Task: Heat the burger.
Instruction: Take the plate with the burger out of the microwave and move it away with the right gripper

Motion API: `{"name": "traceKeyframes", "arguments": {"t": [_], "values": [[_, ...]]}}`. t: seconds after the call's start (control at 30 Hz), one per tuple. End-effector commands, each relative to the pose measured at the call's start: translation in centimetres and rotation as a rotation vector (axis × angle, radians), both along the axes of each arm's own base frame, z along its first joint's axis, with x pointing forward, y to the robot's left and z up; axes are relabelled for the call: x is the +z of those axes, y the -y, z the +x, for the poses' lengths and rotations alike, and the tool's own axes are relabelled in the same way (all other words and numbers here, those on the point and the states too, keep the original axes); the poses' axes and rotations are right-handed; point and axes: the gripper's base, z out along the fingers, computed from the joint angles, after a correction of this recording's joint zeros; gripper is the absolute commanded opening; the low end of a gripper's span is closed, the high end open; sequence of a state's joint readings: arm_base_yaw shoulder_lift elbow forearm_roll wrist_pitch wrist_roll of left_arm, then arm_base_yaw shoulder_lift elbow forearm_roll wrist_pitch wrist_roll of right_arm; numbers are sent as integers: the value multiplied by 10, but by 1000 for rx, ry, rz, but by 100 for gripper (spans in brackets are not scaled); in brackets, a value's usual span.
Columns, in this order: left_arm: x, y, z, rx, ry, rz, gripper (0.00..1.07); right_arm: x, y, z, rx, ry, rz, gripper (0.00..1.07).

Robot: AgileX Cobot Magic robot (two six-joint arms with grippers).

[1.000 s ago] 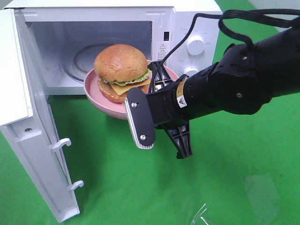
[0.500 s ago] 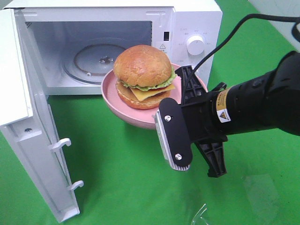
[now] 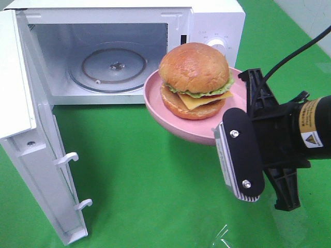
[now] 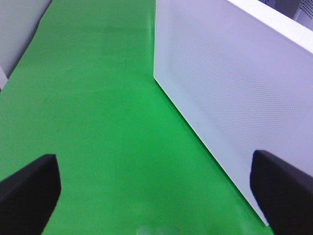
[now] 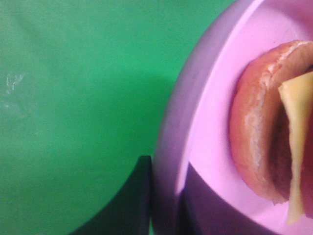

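While the right claw (image 3: pixel 232 139) pinches the rim of the round pink plate (image 3: pixel 170 116), the glossy golden-bunned burger (image 3: pixel 195 80) rides held off the green surface (image 3: pixel 145 175), outside the white microwave (image 3: pixel 103 46); keep the plate level. The open cavity offers room beside its door edge; the left claw (image 4: pixel 146 191) gapes wide, empty

The microwave (image 3: pixel 124 51) stands with its cavity unblocked, only the glass turntable (image 3: pixel 109 70) lying on its floor; the swung-out door (image 3: pixel 31 134) walls off the left approach. The pink plate (image 3: pixel 176 111) carrying the burger (image 3: pixel 195 80) hangs before the control panel (image 3: pixel 214 44), right of the opening; bare green cloth (image 3: pixel 145 175) lies below.
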State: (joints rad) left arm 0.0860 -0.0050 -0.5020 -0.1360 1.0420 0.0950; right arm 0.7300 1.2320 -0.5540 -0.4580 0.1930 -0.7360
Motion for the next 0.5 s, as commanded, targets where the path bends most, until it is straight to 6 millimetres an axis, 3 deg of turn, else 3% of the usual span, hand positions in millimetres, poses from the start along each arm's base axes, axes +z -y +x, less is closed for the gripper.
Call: {"name": "traceKeyframes", "arguments": {"t": [0.03, 0.23, 0.5], "values": [[-1, 0, -1, 2, 7, -6, 97, 12, 5, -1, -34, 40, 28, 0], [-1, 0, -1, 2, 7, -6, 97, 27, 25, -9, -185, 53, 33, 0], [-1, 0, -1, 2, 7, -6, 97, 25, 41, -13, -376, -9, -9, 0]]}}
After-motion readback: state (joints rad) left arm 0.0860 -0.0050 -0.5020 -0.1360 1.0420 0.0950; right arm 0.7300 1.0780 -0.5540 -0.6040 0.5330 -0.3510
